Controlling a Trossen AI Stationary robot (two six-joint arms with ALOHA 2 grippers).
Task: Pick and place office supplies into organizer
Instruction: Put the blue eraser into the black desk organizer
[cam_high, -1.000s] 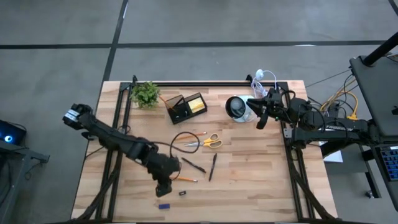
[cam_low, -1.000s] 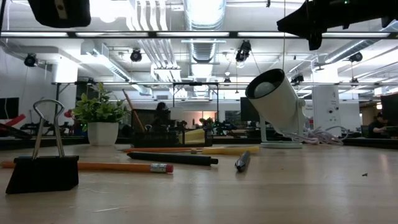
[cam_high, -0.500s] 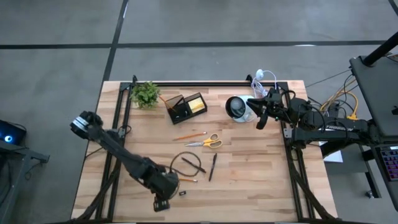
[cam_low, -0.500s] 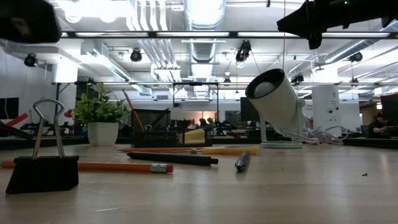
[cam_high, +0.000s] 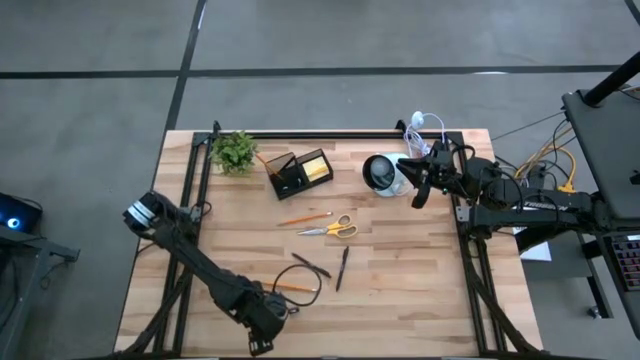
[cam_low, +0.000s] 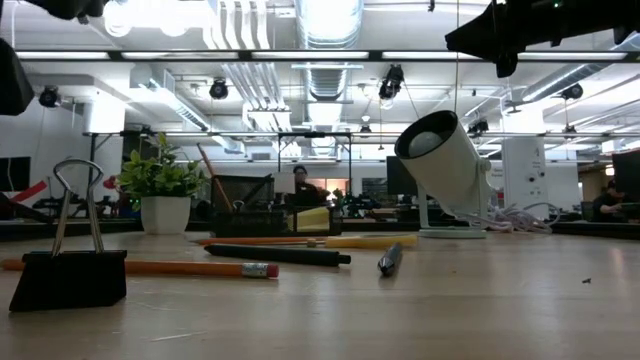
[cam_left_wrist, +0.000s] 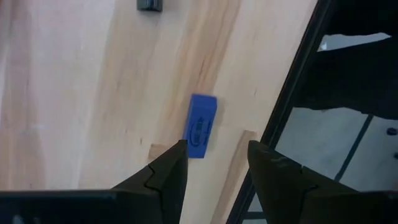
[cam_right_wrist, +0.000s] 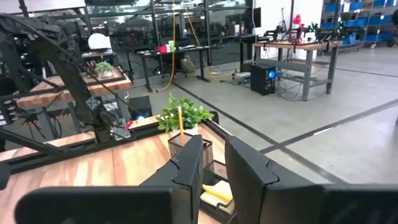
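Note:
A small blue eraser lies flat on the wood near the table's near edge. My left gripper hangs open just above it, pointing steeply down, and hides it in the high view, where the left gripper shows. Pens, an orange pencil and the yellow-handled scissors lie mid-table. The black organizer stands at the far side with a yellow block in it. My right gripper waits level at the far right, its fingers a narrow gap apart and holding nothing.
A black binder clip stands near the near edge beside a pencil. A green plant stands left of the organizer. A white round lamp and a white coiled cable sit at the far right. A dark frame rail runs close beside the eraser.
My left gripper has moved toward the table's near edge and come down, tipping more steeply downward. It has passed the pencils and now covers the blue eraser in the high view. In the low view the arm has slid out to the upper left.

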